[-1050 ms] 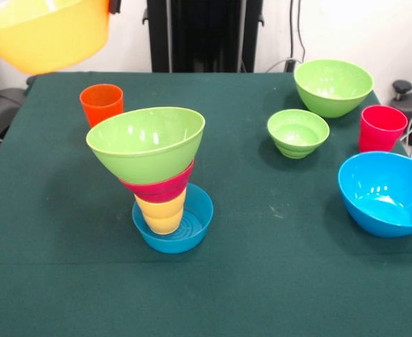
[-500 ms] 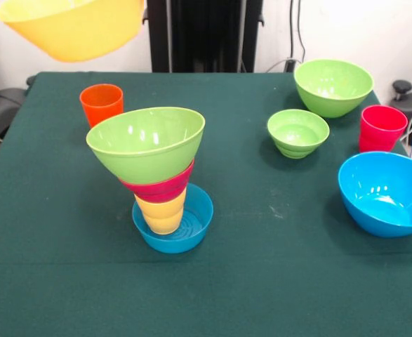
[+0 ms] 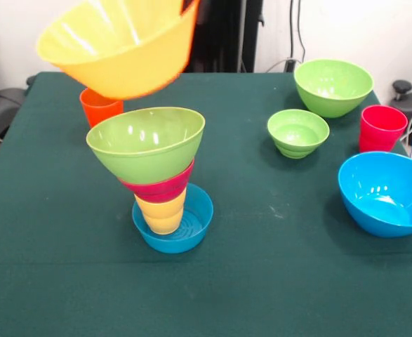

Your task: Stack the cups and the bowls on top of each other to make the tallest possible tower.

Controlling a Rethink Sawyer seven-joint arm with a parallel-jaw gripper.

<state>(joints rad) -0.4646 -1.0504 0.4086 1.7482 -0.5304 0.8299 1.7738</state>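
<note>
Overhead, orange bowl (image 3: 121, 49) hides pincer.

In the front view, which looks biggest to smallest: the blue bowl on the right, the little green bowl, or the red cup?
1. Big blue bowl, though it's nearest.
2. Little green bowl.
3. Red cup.

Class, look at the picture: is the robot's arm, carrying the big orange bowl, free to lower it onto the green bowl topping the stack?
Probably yes. The orange bowl hangs above and slightly behind the green bowl, whose open mouth has nothing over it. That bowl sits tilted, so the landing may be unsteady.
</note>
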